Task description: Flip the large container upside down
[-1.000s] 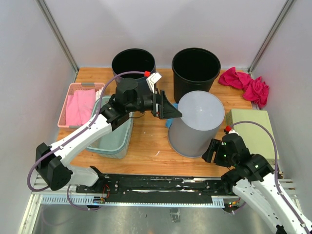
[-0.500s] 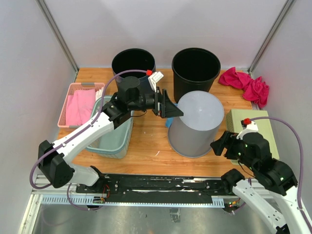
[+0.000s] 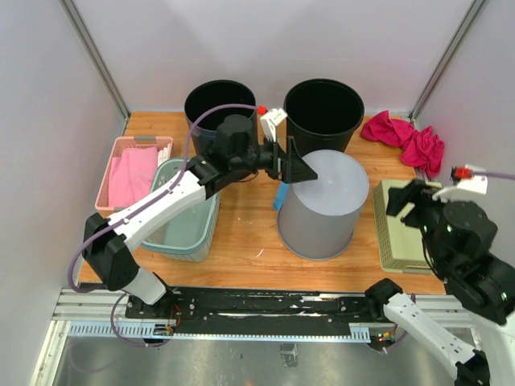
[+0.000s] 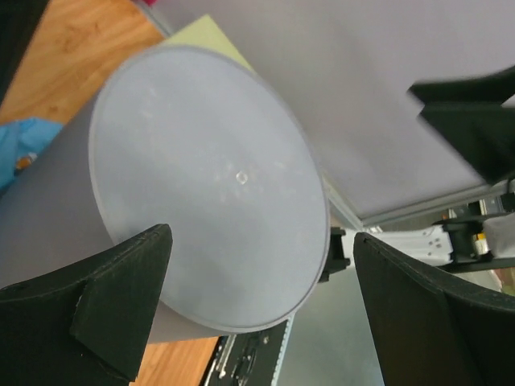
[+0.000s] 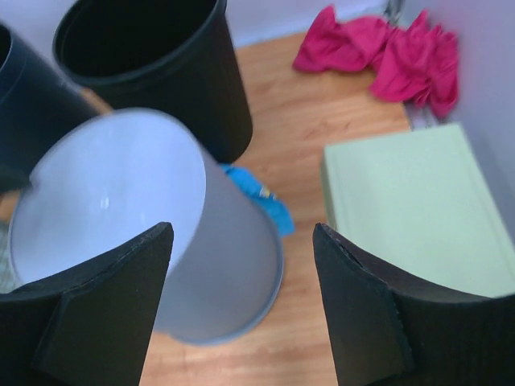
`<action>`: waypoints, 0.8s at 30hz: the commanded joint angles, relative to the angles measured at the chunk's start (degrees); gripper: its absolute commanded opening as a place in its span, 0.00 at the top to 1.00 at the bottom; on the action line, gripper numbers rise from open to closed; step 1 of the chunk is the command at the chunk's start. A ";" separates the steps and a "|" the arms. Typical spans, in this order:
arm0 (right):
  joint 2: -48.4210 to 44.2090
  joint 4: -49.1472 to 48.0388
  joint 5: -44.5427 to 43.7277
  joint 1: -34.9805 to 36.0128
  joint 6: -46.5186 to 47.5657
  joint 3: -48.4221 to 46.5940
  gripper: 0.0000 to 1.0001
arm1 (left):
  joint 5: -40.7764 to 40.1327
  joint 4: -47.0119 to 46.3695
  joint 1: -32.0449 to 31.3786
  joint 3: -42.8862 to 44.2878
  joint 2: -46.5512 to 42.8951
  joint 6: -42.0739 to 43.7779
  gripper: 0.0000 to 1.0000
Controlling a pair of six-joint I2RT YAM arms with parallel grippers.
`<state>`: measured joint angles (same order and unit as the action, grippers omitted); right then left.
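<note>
The large container is a grey bucket standing mouth-down on the wooden table, its flat base facing up. My left gripper is open at the base's back-left edge, the jaws spread wide with the base seen between them and nothing gripped. My right gripper hangs open, high above the table to the right of the container. Its wrist view shows the container below, between the spread fingers, which hold nothing.
Two black buckets stand upright behind the container. A pink basket and a teal bin sit at the left. A pale green box lies at the right, red cloth beyond it. A blue item lies behind the container.
My right arm has lifted up and back to the right, away from the container's lower side. The left gripper has shifted right and toward the back along the base's edge.
</note>
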<state>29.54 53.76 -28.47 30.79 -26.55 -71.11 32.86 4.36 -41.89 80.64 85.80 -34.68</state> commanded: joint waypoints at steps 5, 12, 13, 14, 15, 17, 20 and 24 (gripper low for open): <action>22.85 -22.88 -6.27 -0.06 15.06 -8.04 0.28 | 0.83 -2.51 -6.99 -4.35 0.84 -1.02 0.01; 43.14 -20.52 23.17 -10.75 16.44 -24.19 0.27 | -3.23 1.74 -9.02 -4.91 -4.86 1.42 0.01; 45.82 -19.15 28.66 -12.48 16.67 -26.79 0.27 | -5.11 4.42 -8.94 -3.85 -6.29 2.94 0.01; 48.90 -17.78 33.66 -13.26 17.60 -29.43 0.27 | -6.62 6.65 -8.77 -2.43 -7.50 4.16 0.01; 52.04 -15.45 36.68 -13.42 18.93 -32.56 0.27 | -7.70 8.66 -8.55 -1.07 -8.56 4.97 0.01; 57.92 -11.05 42.55 -13.46 21.79 -39.82 0.27 | -9.94 12.65 -8.10 2.43 -10.50 6.31 0.01; 64.14 -8.62 46.78 -13.44 24.84 -44.63 0.27 | -16.02 17.91 -7.05 4.84 -13.67 7.46 0.01; 72.13 -8.22 49.57 -13.33 28.39 -49.55 0.27 | -21.99 19.24 -3.39 0.89 -19.43 5.48 0.01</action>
<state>96.09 41.71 13.34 17.65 -3.81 -116.16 18.48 18.92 -48.29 83.31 71.20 -29.43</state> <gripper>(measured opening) 0.730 0.991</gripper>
